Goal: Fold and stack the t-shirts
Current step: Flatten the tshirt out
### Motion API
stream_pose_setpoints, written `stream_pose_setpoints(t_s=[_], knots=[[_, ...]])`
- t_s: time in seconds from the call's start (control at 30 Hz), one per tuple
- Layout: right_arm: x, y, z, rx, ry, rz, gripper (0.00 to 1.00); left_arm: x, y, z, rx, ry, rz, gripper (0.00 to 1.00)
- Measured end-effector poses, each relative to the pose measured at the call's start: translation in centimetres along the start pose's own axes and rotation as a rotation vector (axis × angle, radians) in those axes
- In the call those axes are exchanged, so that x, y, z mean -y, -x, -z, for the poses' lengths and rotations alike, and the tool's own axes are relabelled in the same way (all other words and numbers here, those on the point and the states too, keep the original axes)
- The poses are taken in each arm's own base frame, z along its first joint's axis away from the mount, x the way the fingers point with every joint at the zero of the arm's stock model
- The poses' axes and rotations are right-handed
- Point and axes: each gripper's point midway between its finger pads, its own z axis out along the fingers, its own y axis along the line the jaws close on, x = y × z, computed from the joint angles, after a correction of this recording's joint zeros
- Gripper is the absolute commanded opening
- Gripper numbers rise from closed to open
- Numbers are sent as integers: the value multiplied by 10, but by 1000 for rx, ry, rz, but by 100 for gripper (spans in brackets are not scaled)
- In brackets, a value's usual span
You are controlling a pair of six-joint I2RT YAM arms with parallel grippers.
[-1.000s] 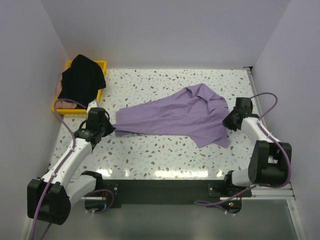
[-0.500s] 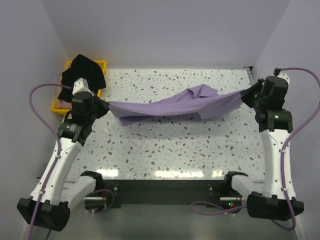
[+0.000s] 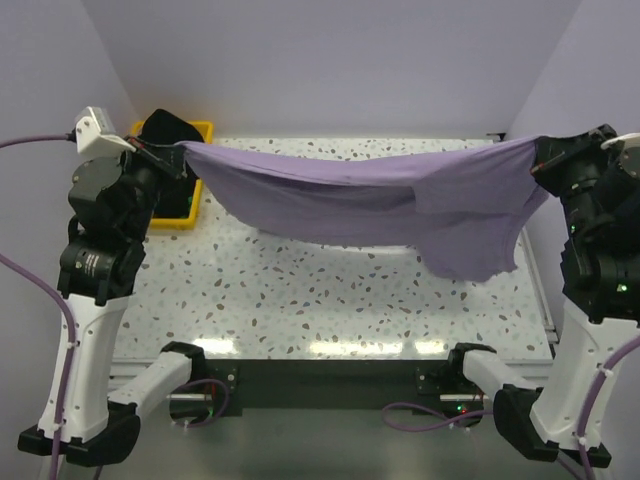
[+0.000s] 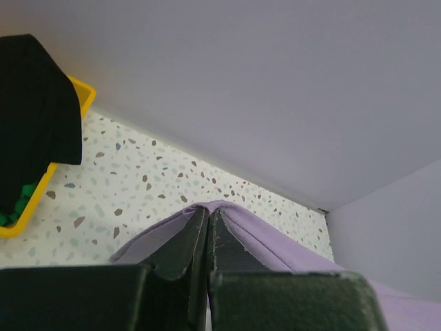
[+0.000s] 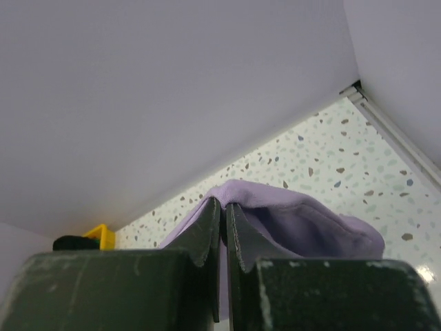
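Left hand [image 3: 172, 152]: fingers pressed together on one edge of the lavender t-shirt [image 3: 370, 200], raised above the inner corner of the yellow tray [image 3: 204, 128]. The wrist view confirms cloth pinched at the tips. Right hand [image 3: 542, 162]: likewise clamped on the opposite edge of the same shirt, at the end of the bench [image 3: 330, 300] farthest from the tray, at about matching height. Judged purpose: the garment is held taut in the air between both hands to open it out and let creases drop before it is laid flat for folding. The shirt appears to hang clear of the bench as a wide band, its top edge nearly straight and its middle sagging in soft folds. A deeper lobe droops on the side away from the tray. Whether hem or shoulder is pinched, cannot tell. Black t-shirt [image 3: 168, 128] lies heaped in the tray, unfolded; judged: no stack begun.
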Motion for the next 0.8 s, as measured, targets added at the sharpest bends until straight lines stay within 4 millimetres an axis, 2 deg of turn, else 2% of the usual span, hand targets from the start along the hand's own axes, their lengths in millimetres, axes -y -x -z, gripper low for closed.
stream_pose_setpoints(t_s=[0.17,0.3,0.37,0.5,0.6,0.67,0.8], knots=[[-15,29,14,78,43,-8,0,19,26,-6,44,-26,7,0],[-21,34,-4,84,48,-13,0,28,37,-30,72,-21,-5,0],[-24,32,-25,72,47,-15,0,32,39,-48,84,-17,-10,0],[-30,23,-76,48,58,-30,0,30,30,-99,81,19,-35,0],[-34,7,-124,12,74,-55,0,27,22,-143,74,50,-54,0],[-38,0,-151,4,90,-73,0,30,24,-173,83,54,-60,0],[-53,-6,-204,1,144,-118,0,40,42,-226,144,21,-45,0]])
